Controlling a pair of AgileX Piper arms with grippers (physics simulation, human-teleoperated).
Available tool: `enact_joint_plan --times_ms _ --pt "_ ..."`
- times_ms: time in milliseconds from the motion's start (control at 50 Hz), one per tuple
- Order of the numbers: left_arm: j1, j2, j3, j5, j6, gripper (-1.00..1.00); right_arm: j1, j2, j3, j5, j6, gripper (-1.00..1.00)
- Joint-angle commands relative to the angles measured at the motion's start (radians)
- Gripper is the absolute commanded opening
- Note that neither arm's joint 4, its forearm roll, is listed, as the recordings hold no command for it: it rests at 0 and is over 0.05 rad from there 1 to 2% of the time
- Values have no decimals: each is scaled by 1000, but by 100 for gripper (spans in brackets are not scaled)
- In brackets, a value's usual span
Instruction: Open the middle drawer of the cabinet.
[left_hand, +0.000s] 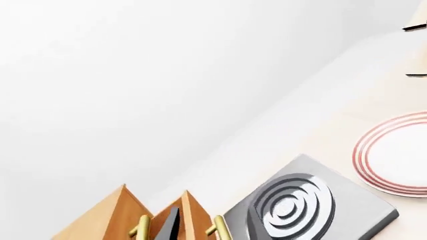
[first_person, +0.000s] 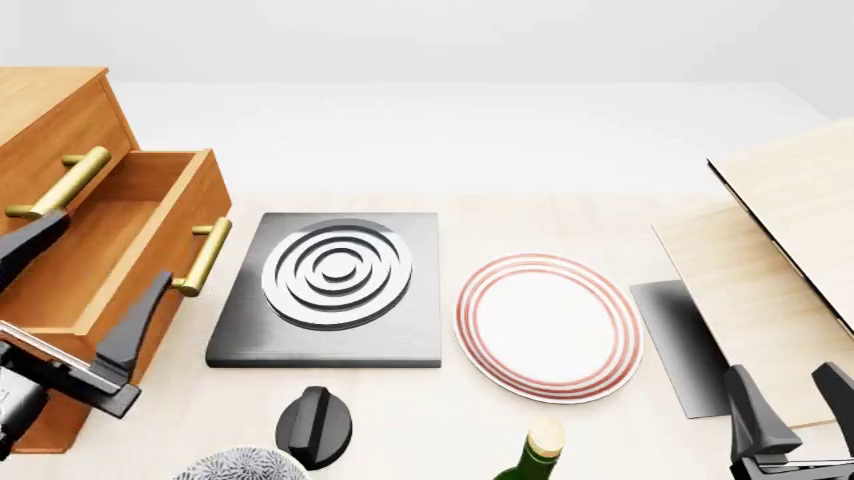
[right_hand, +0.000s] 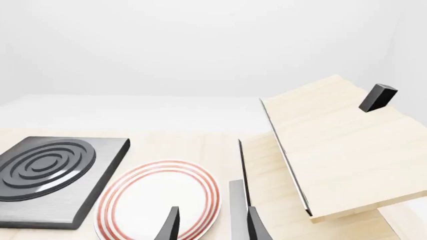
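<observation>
Already middle drawer stands pulled out of cabinet, its handle just beyond left jaws, which gape, released. Right jaws parted, idle, holding nothing.

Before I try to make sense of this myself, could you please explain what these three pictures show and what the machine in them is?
These are simulator renders of two robot arms at a pale table. The front view looks down from behind the arms; the other two come from cameras just behind each gripper. The left gripper is open, its dark fingers spread by the middle drawer, which stands pulled out of the wooden cabinet; whether they touch it I cannot tell. The right gripper is open and holds nothing. On the table lie a grey stove plate with rings, a white plate with red rim lines, a black knob, a green bottle top, and pale wooden boards.
</observation>
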Motion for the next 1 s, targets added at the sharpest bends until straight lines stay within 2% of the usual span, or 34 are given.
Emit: enact_joint_plan --times_ms 20,160,180,240,300,480,500,580,1000 --pt "18 34 -126 154 -157 100 -6 -7 0 -1 3 100" --pt "37 46 -173 215 -201 100 -6 -6 0 -1 3 100" --pt "52 100 -221 276 -279 100 -6 -6 0 -1 2 100" --pt "73 80 -221 271 -261 100 -6 -7 0 -1 3 100" --pt "77 141 -256 311 -324 100 -6 -6 0 -1 2 100" --pt "87 140 -281 343 -340 100 -6 -7 0 -1 3 100" --pt "95 161 -297 365 -371 100 -6 -6 0 -1 3 100" --pt "109 176 -310 380 -390 100 -6 -7 0 -1 3 100" --pt "176 230 -315 413 -436 100 -6 -7 0 -1 3 100"
